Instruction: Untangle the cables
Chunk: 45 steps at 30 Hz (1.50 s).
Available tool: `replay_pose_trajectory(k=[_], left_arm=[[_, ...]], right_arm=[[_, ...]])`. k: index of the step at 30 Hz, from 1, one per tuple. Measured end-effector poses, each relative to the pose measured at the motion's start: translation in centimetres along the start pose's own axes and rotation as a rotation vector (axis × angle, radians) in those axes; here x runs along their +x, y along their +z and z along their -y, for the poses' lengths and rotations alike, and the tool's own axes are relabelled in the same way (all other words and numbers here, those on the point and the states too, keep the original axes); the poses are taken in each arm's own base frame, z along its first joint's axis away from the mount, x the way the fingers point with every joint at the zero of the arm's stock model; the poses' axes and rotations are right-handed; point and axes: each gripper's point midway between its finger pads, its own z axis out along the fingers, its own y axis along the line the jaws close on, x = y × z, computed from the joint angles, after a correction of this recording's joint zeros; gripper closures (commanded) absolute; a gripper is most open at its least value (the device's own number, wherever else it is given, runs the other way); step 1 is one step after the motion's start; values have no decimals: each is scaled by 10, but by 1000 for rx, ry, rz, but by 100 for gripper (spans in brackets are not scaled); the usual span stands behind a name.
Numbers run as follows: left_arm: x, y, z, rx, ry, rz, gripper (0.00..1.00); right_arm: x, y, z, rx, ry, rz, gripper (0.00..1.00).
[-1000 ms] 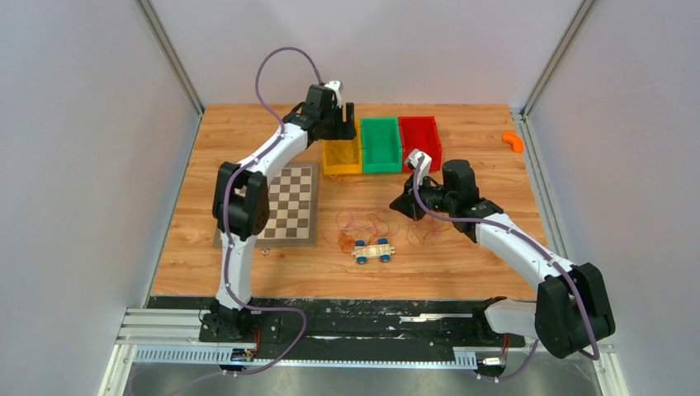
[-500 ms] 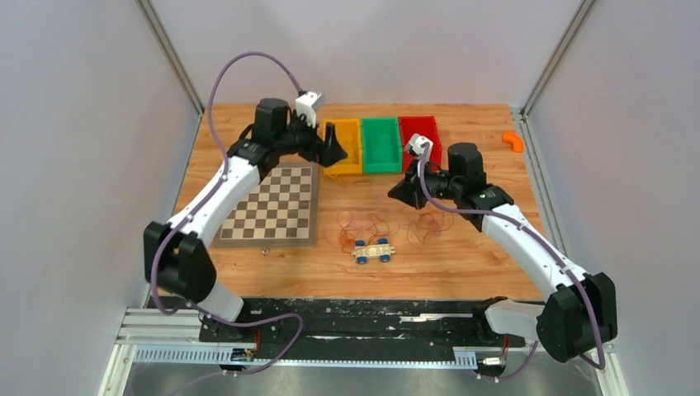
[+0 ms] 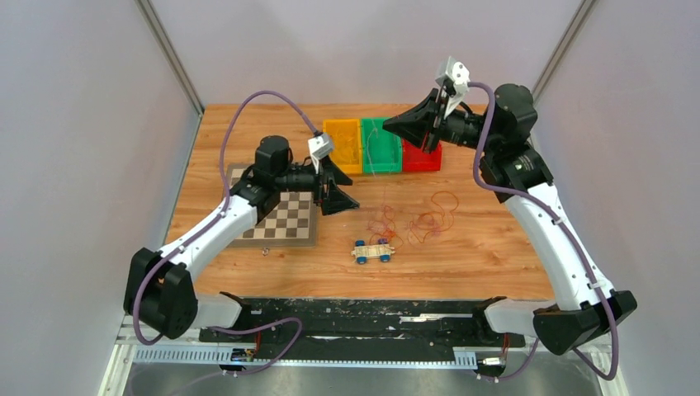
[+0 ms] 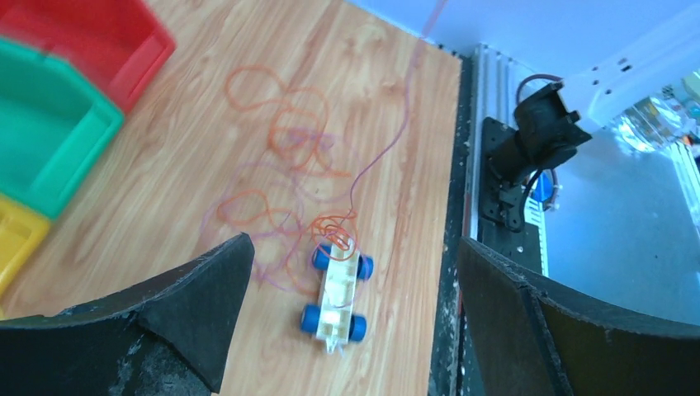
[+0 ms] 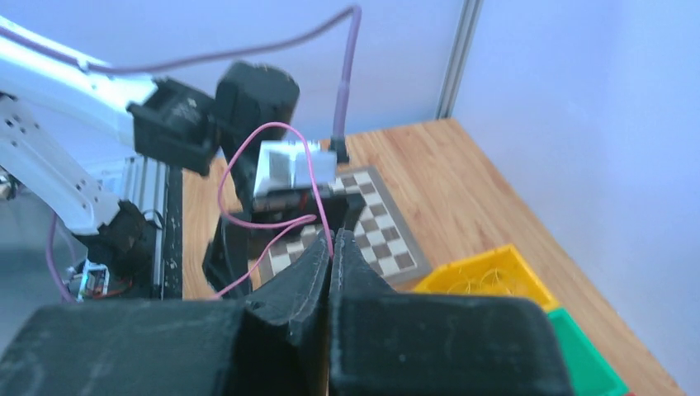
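Observation:
The cables [image 3: 413,221] are a loose tangle of thin orange, red and pink loops on the wooden table, also in the left wrist view [image 4: 281,144]. Some loops lie over one end of a small toy car [image 3: 373,251] with blue wheels [image 4: 337,289]. My right gripper [image 3: 388,124] is raised high above the bins and shut [image 5: 332,241] on a thin pink cable [image 5: 272,177]; a strand [image 4: 396,140] rises from the car out of the left wrist view. My left gripper [image 3: 340,196] is open and empty [image 4: 353,242], just left of the tangle.
A chessboard [image 3: 285,227] lies under the left arm. Yellow [image 3: 341,124], green [image 3: 380,122] and red [image 3: 421,161] bins stand at the back; the yellow one holds yellow wires [image 5: 487,280]. An orange piece [image 3: 513,141] lies at the far right.
My right gripper rose from the tangle to high above the bins, pulling a pink cable up. My left gripper swung from the yellow bin to beside the tangle.

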Motion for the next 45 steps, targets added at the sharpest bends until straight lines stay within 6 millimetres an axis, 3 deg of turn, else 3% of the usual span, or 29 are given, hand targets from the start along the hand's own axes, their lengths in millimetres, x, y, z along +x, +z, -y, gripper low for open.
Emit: replay_pose_trajectory(k=[5, 10, 13, 17, 19, 21, 24, 33, 35, 37, 38, 40, 43, 45], left_arm=[[-17, 39, 17, 119, 93, 23, 2], [-7, 71, 18, 175, 74, 25, 11], [1, 89, 16, 200, 32, 29, 23], [14, 102, 13, 189, 2, 31, 41], [19, 105, 10, 175, -8, 30, 44], [24, 106, 7, 160, -12, 30, 40], [22, 107, 4, 147, -14, 42, 33], [22, 131, -9, 136, -21, 55, 36], [27, 136, -8, 141, -26, 44, 45], [32, 139, -8, 145, -29, 33, 62], [33, 140, -8, 147, -30, 30, 81], [32, 141, -7, 150, -37, 28, 98], [21, 141, -1, 168, -56, 35, 100], [2, 137, 10, 188, -80, 39, 100]], right_arm=[[-31, 11, 2, -27, 15, 52, 100], [-64, 17, 4, -35, 13, 106, 100], [-87, 15, 1, -39, -7, 145, 100], [-118, 10, -4, -27, -46, 205, 100], [-129, 7, -5, -15, -63, 229, 100], [-137, 4, -5, 0, -78, 250, 100], [-141, 1, -6, 14, -78, 261, 100], [-148, -1, -3, 45, -66, 281, 100], [-150, -2, -3, 52, -69, 287, 100], [-153, -4, -2, 61, -77, 295, 100], [-154, -5, -2, 67, -79, 296, 100], [-157, -10, 0, 90, -98, 302, 100], [-150, -25, 6, 150, -128, 293, 100], [-127, -40, 11, 206, -139, 259, 100]])
